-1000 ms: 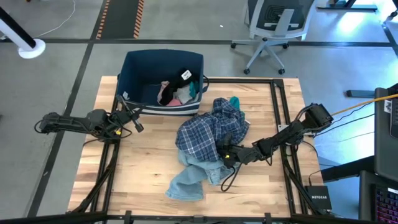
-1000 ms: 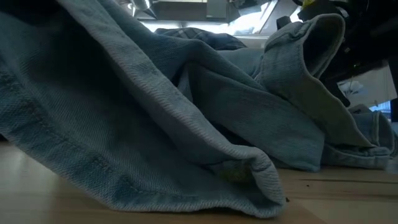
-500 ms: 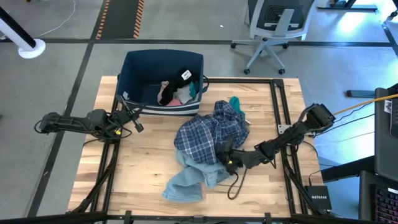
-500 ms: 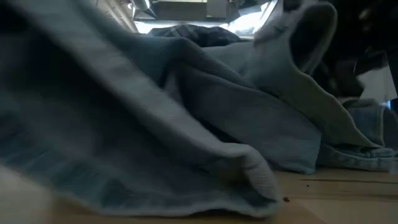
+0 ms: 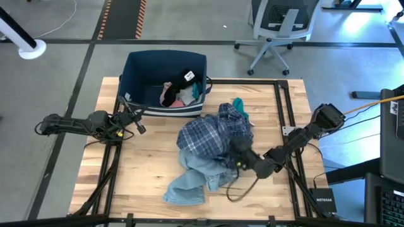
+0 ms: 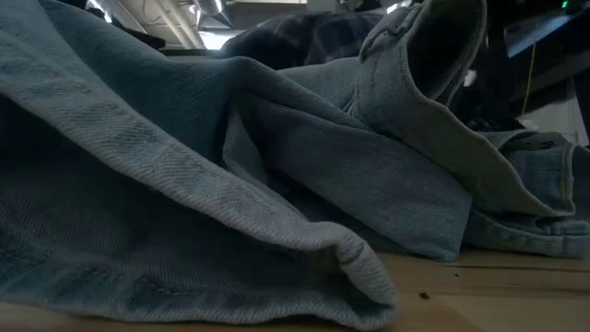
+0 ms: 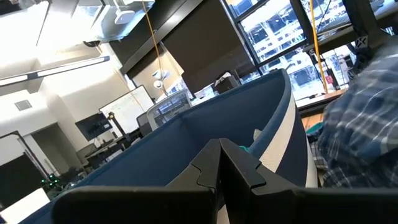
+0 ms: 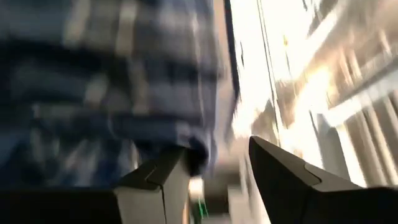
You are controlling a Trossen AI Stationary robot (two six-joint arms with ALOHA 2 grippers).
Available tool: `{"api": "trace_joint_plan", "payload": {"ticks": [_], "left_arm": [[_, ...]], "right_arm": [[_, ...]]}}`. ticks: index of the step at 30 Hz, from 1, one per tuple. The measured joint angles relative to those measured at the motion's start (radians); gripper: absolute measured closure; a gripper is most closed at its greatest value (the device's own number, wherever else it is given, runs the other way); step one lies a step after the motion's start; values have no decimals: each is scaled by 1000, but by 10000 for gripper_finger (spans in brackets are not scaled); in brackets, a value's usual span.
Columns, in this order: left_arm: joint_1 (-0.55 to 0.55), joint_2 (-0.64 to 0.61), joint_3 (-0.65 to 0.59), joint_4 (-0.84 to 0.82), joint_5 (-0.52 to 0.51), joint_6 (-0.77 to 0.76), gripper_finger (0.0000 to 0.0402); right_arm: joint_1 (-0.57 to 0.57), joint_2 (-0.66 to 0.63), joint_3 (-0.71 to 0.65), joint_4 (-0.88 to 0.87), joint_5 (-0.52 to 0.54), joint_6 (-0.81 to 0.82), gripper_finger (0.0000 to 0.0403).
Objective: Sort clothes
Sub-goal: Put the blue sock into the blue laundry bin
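A blue plaid shirt lies bunched at the table's middle, partly over light-blue jeans that spread toward the near edge. In the low view the jeans fill the picture. A small teal item lies just beyond the shirt. My right gripper is at the shirt's near right edge, pointing level, with plaid cloth beside its fingers. My left gripper is shut and holds nothing, hovering at the table's left beside the bin. My right gripper is part open and holds nothing. It comes in level from the table's right side. The shirt lies in a heap, partly on the jeans.
A dark navy bin with a white lower band stands at the far left of the table and holds pink, white and black clothes. A black cable loop lies near the right arm. An office chair stands beyond the far edge.
My right gripper has risen, shifted a little toward the table's right edge and rolled about its own axis. The plaid shirt has stayed in its heap. In the low view the jeans' waistband has lifted and the nearest fold has shifted.
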Motion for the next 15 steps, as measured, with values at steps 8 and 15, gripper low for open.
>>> {"api": "trace_joint_plan", "payload": {"ticks": [8,15], "left_arm": [[0,0,0,0,0,0,400],[0,0,0,0,0,0,400]], "right_arm": [[-98,-112,-103,0,119,59,227],[-152,-206,-203,0,119,163,227]]}}
